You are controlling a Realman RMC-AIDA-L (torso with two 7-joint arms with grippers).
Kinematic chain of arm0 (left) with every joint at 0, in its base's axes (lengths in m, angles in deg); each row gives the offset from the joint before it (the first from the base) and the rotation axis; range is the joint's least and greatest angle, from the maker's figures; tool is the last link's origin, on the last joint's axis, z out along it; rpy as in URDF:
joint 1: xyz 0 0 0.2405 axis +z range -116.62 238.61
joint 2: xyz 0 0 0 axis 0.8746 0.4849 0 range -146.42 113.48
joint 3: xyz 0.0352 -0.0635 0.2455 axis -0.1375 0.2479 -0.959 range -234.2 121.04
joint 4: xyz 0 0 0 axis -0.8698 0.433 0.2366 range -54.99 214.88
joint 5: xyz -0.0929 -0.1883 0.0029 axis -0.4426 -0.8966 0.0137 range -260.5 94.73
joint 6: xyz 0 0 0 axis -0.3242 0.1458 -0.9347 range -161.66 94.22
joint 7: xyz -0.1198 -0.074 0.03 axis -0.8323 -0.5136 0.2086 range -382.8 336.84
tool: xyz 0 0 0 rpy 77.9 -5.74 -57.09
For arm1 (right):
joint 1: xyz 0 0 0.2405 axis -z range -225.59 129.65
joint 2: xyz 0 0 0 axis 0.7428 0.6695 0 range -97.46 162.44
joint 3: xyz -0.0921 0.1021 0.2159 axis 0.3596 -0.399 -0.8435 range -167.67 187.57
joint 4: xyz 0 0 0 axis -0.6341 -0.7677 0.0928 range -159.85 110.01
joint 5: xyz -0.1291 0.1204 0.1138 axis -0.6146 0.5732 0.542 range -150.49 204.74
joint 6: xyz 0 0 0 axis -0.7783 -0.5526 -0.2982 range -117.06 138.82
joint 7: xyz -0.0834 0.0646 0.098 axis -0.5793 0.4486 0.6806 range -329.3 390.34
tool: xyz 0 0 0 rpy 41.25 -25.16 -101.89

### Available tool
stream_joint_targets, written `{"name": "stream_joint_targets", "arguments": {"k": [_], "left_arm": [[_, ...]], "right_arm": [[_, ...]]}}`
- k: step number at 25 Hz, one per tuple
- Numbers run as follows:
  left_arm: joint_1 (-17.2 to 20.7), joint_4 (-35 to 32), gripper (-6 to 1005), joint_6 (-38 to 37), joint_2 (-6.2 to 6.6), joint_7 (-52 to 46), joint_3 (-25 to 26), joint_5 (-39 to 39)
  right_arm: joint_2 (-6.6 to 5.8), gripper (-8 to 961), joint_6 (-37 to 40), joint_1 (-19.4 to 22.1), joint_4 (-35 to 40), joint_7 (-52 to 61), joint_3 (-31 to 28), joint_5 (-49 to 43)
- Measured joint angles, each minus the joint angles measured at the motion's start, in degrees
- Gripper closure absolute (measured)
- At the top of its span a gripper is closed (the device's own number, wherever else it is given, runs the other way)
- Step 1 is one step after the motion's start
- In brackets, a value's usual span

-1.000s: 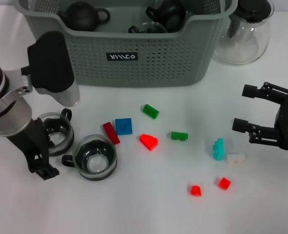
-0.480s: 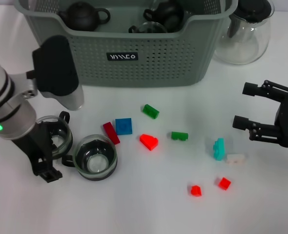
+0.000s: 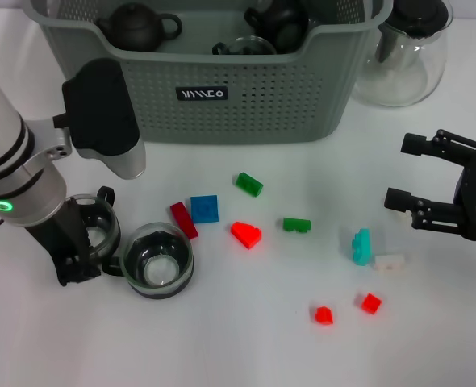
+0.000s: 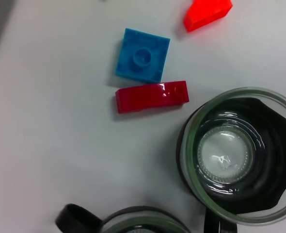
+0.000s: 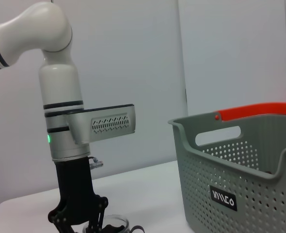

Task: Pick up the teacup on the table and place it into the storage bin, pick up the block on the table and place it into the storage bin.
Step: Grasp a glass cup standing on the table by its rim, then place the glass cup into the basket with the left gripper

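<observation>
Head view: the left gripper [image 3: 78,262] is sitting low at the left cup [image 3: 93,222], one dark finger showing outside its rim; how far the jaws are parted cannot be told from here. A second cup [image 3: 156,261] is standing just beside it. The bin [image 3: 214,89] is sitting at the back with dark teapots inside, and a pitcher [image 3: 406,55] is standing beside it. Blocks are lying scattered: a blue block [image 3: 205,208] touching a dark red block [image 3: 183,219], a bright red block [image 3: 246,235], two green ones and a teal one [image 3: 361,246]. The right gripper [image 3: 405,173] is hovering at the right, jaws wide apart and holding nothing.

Left wrist view: the camera is looking down on the second cup [image 4: 240,172], the blue block [image 4: 143,55] and the dark red block [image 4: 151,96]; the other cup's rim and handle are showing at the edge.

Right wrist view: the left gripper [image 5: 80,219] is reaching down over a cup on the table, with the bin [image 5: 240,174] near it.
</observation>
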Motion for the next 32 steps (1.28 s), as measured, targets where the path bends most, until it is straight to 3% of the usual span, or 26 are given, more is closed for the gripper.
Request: {"name": "stream_joint_targets", "arguments": {"k": [7, 11, 14, 18, 20, 24, 27, 32], "left_arm": [[-0.01, -1.29, 888, -1.30, 0.06, 0.99, 0.59, 0.00], [-0.06, -3.41, 941, -3.93, 0.04, 3.67, 5.18, -0.46], [-1.22, -4.43, 967, -7.48, -0.13, 8.71, 14.32, -3.44], [-4.40, -1.93, 966, -14.60, 0.55, 16.50, 30.54, -14.75], [-5.75, 2.86, 966, -17.10, 2.54, 19.11, 37.51, -23.19], [-6.08, 15.47, 967, -17.37, 8.20, 20.18, 39.04, -40.11], [-6.27, 21.97, 967, -16.96, 10.00, 21.86, 41.36, -51.89], [-7.15, 21.99, 966, -9.16, 6.72, 21.22, 49.01, -65.20]], "right_arm": [[-0.01, 86, 0.00, -0.07, 0.03, 0.00, -0.01, 0.00], [-0.10, 86, 0.00, -0.08, 0.03, 0.00, -0.01, 0.00], [-0.10, 85, 0.01, -0.05, 0.03, 0.00, -0.01, 0.00], [-0.02, 85, 0.02, 0.07, 0.01, 0.00, -0.01, 0.00], [0.03, 85, 0.00, 0.09, 0.00, 0.00, -0.01, 0.00], [-0.05, 86, -0.04, 0.19, -0.03, 0.00, -0.07, 0.00], [-0.11, 85, -0.10, 0.21, -0.11, 0.00, -0.17, 0.00], [-0.06, 85, -0.25, -0.21, -0.40, 0.00, -0.20, -0.01]]}}
